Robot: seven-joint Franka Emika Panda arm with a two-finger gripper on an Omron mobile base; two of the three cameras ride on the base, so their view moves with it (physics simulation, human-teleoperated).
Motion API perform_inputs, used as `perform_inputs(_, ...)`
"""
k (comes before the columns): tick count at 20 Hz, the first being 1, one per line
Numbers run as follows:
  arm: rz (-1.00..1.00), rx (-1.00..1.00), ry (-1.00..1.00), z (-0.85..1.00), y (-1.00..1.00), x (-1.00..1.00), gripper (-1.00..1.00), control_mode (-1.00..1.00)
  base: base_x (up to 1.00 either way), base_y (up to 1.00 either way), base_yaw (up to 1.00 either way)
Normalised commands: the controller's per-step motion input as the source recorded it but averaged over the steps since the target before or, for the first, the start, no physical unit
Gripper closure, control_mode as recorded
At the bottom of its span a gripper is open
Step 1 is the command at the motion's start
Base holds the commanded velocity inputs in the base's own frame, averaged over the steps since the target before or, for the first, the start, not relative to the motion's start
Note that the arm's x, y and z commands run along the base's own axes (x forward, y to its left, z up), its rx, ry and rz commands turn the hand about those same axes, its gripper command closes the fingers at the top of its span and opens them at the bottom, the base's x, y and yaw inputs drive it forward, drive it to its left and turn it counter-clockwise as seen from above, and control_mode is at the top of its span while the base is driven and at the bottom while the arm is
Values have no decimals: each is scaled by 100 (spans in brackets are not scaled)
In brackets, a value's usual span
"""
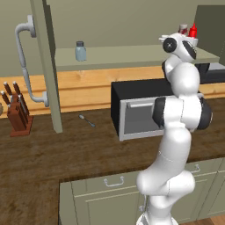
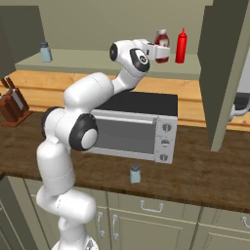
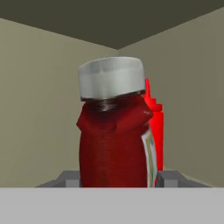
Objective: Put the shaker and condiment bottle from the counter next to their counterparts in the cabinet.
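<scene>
My gripper (image 2: 159, 52) is shut on the condiment bottle (image 2: 161, 45), a stubby dark red bottle with a white cap, held upright inside the cabinet over its shelf board (image 2: 97, 62). Just to its right stands the tall all-red squeeze bottle (image 2: 181, 46). In the hand view the condiment bottle (image 3: 113, 140) sits between my fingertips (image 3: 168, 178), with the squeeze bottle (image 3: 156, 127) close behind it. The small blue shaker (image 2: 135, 173) stands on the counter (image 2: 205, 180) in front of the toaster oven. Its counterpart shaker (image 1: 80, 51) stands at the shelf's left end.
A black toaster oven (image 2: 139, 124) sits on the counter under the shelf. The open cabinet door (image 1: 44, 66) with its curved handle (image 1: 24, 61) hangs at the left, another door (image 2: 222, 73) at the right. A knife block (image 1: 17, 115) and a spoon (image 1: 87, 120) lie on the counter.
</scene>
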Motion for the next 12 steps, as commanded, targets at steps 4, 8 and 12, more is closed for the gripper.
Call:
perform_inputs(4, -3, 0, 0, -15, -23, 36, 100, -100, 0, 0, 0)
perform_inputs(8, -3, 0, 0, -15, -22, 37, 100, -100, 0, 0, 0)
perform_inputs(12, -2, 0, 0, -20, -22, 34, 100, -100, 0, 0, 0)
